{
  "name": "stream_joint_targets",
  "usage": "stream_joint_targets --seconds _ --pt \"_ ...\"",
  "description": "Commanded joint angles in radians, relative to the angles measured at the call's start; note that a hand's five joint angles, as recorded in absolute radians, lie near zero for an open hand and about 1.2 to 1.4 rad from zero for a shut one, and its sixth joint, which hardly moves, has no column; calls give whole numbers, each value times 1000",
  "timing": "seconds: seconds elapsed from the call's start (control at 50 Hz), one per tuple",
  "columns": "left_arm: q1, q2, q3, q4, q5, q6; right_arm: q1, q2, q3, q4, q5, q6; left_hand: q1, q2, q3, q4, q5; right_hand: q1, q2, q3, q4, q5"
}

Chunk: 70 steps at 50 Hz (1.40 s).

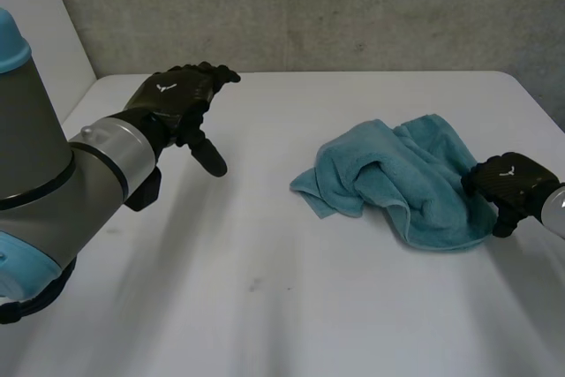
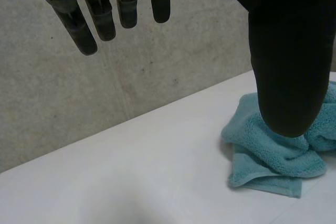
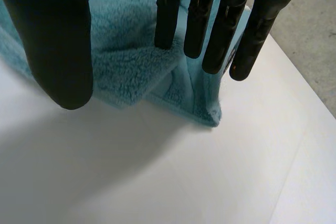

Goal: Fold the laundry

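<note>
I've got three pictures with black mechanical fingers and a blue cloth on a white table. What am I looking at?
This is a two-armed robot at a white table; each arm ends in a black hand with fingers and a thumb. The wide picture comes from a camera behind the arms, looking down. The other two come from wrist cameras, looking along each palm. One crumpled teal towel lies on the table. The left hand hangs above bare table, fingers relaxed, holding nothing. The right hand is at the towel's edge, fingers straight over the cloth, not gripping it.

Part of towel (image 1: 415, 187) behind right robot hand (image 1: 510, 186)
</note>
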Motion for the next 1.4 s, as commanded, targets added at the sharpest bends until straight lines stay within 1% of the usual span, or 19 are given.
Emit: stream_joint_targets --seconds 0.02,0.12,0.22,0.26,0.34,0.44,0.46,0.48,0.56,0.64,0.68,0.72,0.76,0.82,0.9,0.96,1.04,1.28,1.4 --pt "0 -12 0 0 0 0 8 35 -1 -75 7 -15 9 -2 -13 -3 -19 178 94 94 97 117" --pt "0 -12 0 0 0 0 11 50 -1 -142 7 -13 6 -5 -16 -6 -22 184 99 100 103 123" --pt "0 -12 0 0 0 0 12 70 -2 -188 10 -4 6 -5 -16 -6 -22 304 220 220 223 244" --pt "0 -12 0 0 0 0 12 99 -8 -193 16 -6 6 -5 -16 -6 -22 412 328 328 332 352" --pt "0 -12 -1 0 0 0 14 122 -25 -194 23 -4 6 -5 -16 -6 -22 916 831 832 835 855" --pt "-2 -18 -1 0 2 4 25 104 -54 -193 35 17 0 -11 -22 -12 -28 917 832 833 836 856" --pt "-3 -23 -1 2 2 4 31 89 -57 -190 38 31 0 -11 -22 -12 -28 917 832 833 836 856" --pt "-3 -29 -1 2 2 4 69 -4 -71 -187 42 116 0 -11 -22 -12 -28 917 832 833 836 856" --pt "-25 -72 -3 0 0 -6 133 -140 -111 -182 50 300 6 -5 -16 -6 -22 917 832 833 836 856" --pt "-64 -119 -3 0 0 -9 170 -200 -126 -159 61 408 50 39 28 38 22 917 832 833 836 856" --pt "-81 -142 -6 5 2 -15 189 -212 -128 -133 76 424 112 101 90 99 84 667 583 583 586 606" --pt "-91 -155 -12 19 5 -22 215 -212 -127 -93 114 424 132 121 110 120 104 236 152 152 156 176" --pt "-107 -182 -15 69 10 -38 226 -207 -125 -72 141 418 138 127 116 126 110 125 41 41 45 65" --pt "-133 -231 5 161 16 -53 220 -198 -102 -56 205 408 141 130 119 129 113 99 14 15 18 38" --pt "-152 -306 72 217 63 -58 220 -191 -45 -65 236 407 165 154 143 152 137 96 11 12 15 35" --pt "-158 -383 144 226 127 -61 216 -191 4 -78 231 405 162 151 140 150 134 99 14 15 18 38" --pt "-166 -486 242 241 172 -55 203 -191 64 -105 227 405 156 145 134 144 128 99 14 15 18 38" --pt "-187 -734 502 365 192 -36 183 -191 189 -219 210 405 182 171 160 170 154 102 17 17 21 41" --pt "-190 -832 615 367 206 -18 186 -191 202 -220 208 405 393 382 371 381 365 102 17 17 21 41"
